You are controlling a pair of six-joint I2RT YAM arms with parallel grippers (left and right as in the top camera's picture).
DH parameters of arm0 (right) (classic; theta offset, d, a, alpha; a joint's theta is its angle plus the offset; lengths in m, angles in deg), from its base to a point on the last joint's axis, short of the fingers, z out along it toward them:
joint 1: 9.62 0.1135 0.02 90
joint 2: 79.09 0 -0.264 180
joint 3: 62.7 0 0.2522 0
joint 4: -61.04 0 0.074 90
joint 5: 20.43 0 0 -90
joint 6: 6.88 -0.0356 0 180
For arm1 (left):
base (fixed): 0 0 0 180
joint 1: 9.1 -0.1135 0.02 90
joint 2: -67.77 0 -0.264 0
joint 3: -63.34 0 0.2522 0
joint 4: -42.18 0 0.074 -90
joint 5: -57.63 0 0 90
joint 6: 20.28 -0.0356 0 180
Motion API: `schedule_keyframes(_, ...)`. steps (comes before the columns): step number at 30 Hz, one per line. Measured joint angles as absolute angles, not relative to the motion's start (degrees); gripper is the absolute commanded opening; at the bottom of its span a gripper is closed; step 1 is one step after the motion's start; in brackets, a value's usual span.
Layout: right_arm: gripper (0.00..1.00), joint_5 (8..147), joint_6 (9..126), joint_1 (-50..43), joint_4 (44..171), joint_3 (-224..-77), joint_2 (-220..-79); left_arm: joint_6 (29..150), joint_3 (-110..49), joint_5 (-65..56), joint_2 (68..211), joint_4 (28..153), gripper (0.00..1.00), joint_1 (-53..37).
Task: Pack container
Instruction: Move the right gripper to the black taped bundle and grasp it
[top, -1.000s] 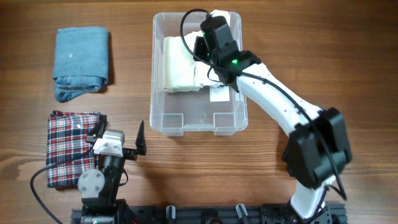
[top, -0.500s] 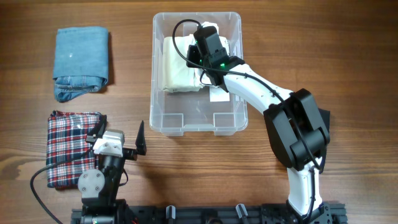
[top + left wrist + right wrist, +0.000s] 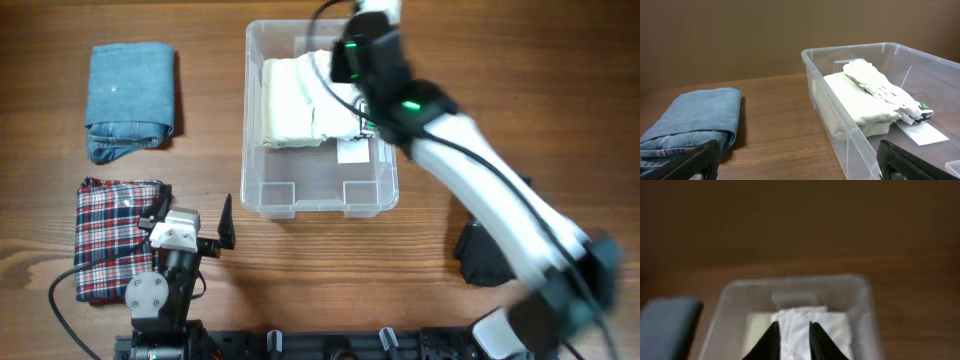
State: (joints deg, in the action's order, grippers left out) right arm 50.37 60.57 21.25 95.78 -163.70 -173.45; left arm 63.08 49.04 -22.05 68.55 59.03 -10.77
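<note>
The clear container (image 3: 262, 190) stands at the middle back of the table. A cream folded garment (image 3: 285, 105) lies in its far half, with a white garment (image 3: 330, 115) on top of it. In the left wrist view the white garment (image 3: 880, 85) rests on the cream one (image 3: 850, 102) inside the container (image 3: 850, 50). My right gripper (image 3: 794, 340) hangs blurred above the container (image 3: 730, 295), its jaws a little apart and holding nothing, the white garment (image 3: 795, 325) showing below the gap. My left gripper (image 3: 193, 200) (image 3: 797, 162) stands wide open near the front edge.
Folded blue jeans (image 3: 130, 100) (image 3: 695, 115) lie at the back left. A folded plaid garment (image 3: 110, 235) lies at the front left, beside my left arm. A white label (image 3: 350, 150) sits on the container's base, whose near half is bare.
My right gripper has parted its jaws, let go of the white garment and lifted up from inside the container. The left arm has not moved.
</note>
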Motion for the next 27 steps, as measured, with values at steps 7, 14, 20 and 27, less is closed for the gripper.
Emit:
schedule_keyframes(7,0.55,44.58,58.10,17.21,118.29,-164.62,-157.06,63.08,49.04,-22.05,68.51,59.01,1.00,-10.77)
schedule_keyframes(14,0.64,43.83,46.52,9.28,143.43,-163.94,-154.48,63.08,49.04,-22.05,68.51,59.03,1.00,-10.77)
schedule_keyframes(20,0.65,45.95,38.39,5.89,148.34,-158.02,-154.44,63.08,49.04,-22.05,68.51,59.05,1.00,-10.80)
schedule_keyframes(27,0.73,47.70,23.70,3.75,148.67,-148.44,-154.44,63.08,49.04,-22.05,68.51,59.05,1.00,-10.77)
